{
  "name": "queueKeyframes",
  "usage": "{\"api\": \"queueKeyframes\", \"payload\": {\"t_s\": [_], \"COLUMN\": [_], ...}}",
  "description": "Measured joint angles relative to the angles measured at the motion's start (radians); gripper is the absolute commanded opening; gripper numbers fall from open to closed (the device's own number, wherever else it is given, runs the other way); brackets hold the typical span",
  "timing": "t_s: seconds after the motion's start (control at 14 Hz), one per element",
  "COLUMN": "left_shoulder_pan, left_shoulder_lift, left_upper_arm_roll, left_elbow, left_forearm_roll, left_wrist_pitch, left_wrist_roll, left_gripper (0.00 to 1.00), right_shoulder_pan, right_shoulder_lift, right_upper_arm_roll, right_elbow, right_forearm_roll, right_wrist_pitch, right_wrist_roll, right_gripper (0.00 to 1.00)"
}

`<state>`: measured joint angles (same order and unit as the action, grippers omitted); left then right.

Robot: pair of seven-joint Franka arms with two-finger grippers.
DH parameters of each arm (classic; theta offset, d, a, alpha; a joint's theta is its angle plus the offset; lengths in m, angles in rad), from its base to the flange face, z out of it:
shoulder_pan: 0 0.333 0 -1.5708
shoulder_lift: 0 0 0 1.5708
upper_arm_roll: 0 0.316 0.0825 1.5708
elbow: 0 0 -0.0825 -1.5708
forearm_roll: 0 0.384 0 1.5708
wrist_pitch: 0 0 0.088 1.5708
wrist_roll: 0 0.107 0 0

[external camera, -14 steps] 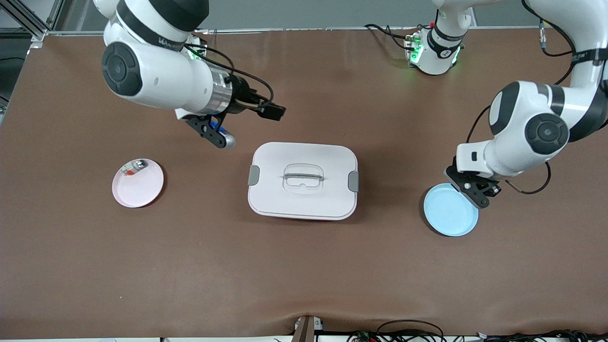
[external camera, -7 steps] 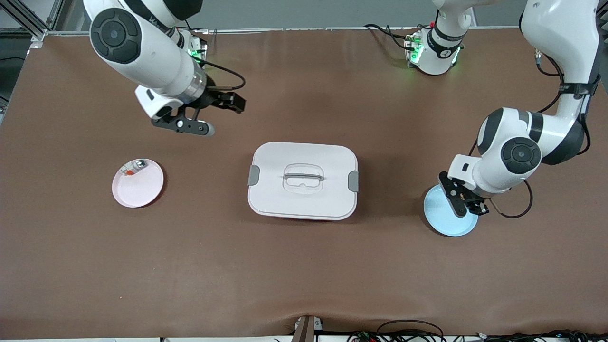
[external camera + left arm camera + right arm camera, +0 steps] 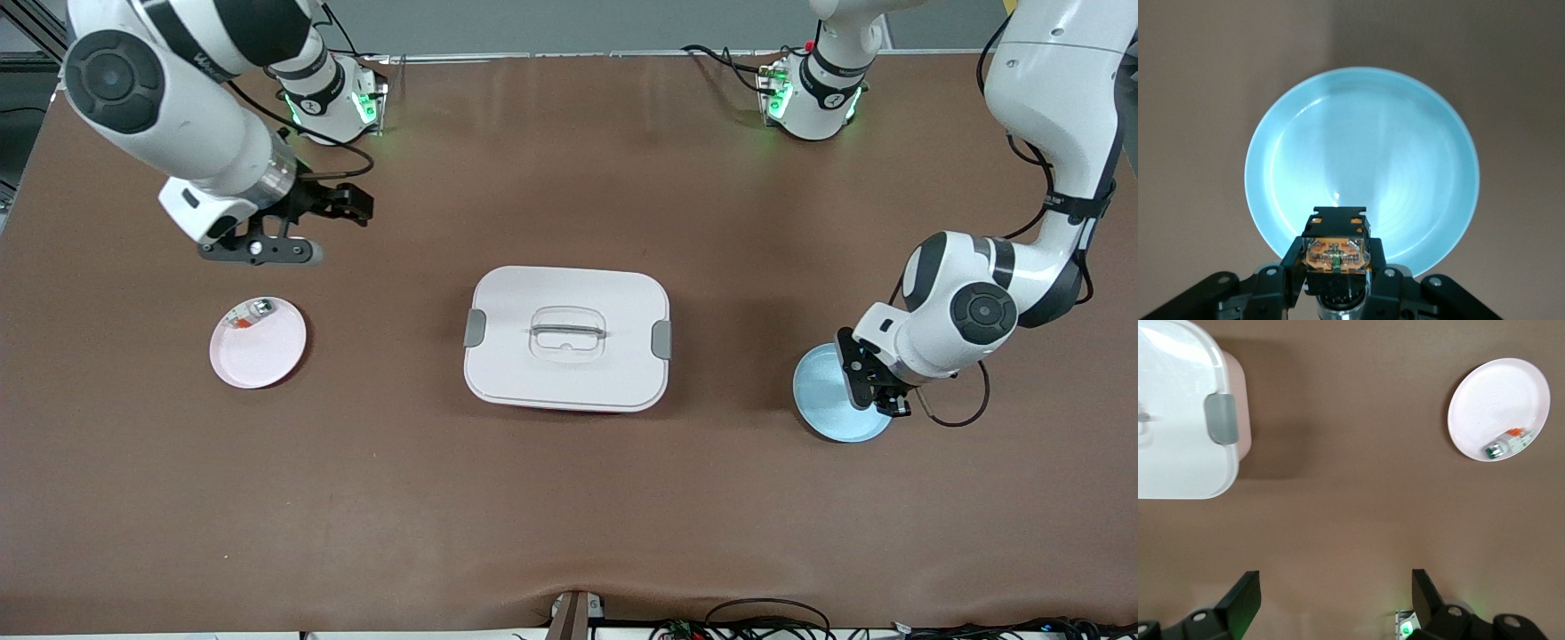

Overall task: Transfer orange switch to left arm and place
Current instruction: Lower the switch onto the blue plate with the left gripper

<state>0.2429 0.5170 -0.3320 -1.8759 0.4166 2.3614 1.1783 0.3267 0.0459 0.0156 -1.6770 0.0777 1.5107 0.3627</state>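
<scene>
My left gripper [image 3: 1337, 280] pinches the blocky orange switch [image 3: 1337, 248] over a glossy round blue plate [image 3: 1418, 153]; my right gripper [image 3: 1331, 600] hangs spread above the matte brown table [image 3: 569, 498].

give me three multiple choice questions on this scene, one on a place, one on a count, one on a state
1. The left gripper is over:
A the round pale blue plate
B the large white lidded box
C the round pink plate

2. Round plates on the brown table:
A one
B two
C three

3. The right gripper is:
A open, holding nothing
B shut on the box's handle
C shut on a plate

Key: 1 A, the left wrist view shows the blue plate under the small black and orange switch it grips. 2 B, one pink, one blue. 3 A, fingers spread.
</scene>
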Motion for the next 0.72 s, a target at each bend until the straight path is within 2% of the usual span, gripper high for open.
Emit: {"api": "queueKeyframes", "payload": {"t_s": [0.36, 0.72], "left_shoulder_pan": [-0.002, -0.008], "left_shoulder_lift": [0.048, 0.094], "left_upper_arm_roll": [-0.002, -0.003], "left_elbow": [-0.002, -0.003], "left_forearm_roll": [0.042, 0.043], "left_wrist_pitch": [0.029, 0.072], "left_wrist_roll": [0.0, 0.0], "left_gripper": [0.0, 0.0], "right_shoulder_pan": [-0.091, -0.229], "right_shoulder_lift": [-0.049, -0.121], "right_upper_arm_roll": [0.0, -0.001], "right_elbow": [-0.086, -0.233], "right_forearm_roll": [-0.008, -0.012], "right_wrist_pitch": [0.06, 0.193], "right_wrist_roll": [-0.116, -0.293], "right_gripper": [1.0, 1.0]}}
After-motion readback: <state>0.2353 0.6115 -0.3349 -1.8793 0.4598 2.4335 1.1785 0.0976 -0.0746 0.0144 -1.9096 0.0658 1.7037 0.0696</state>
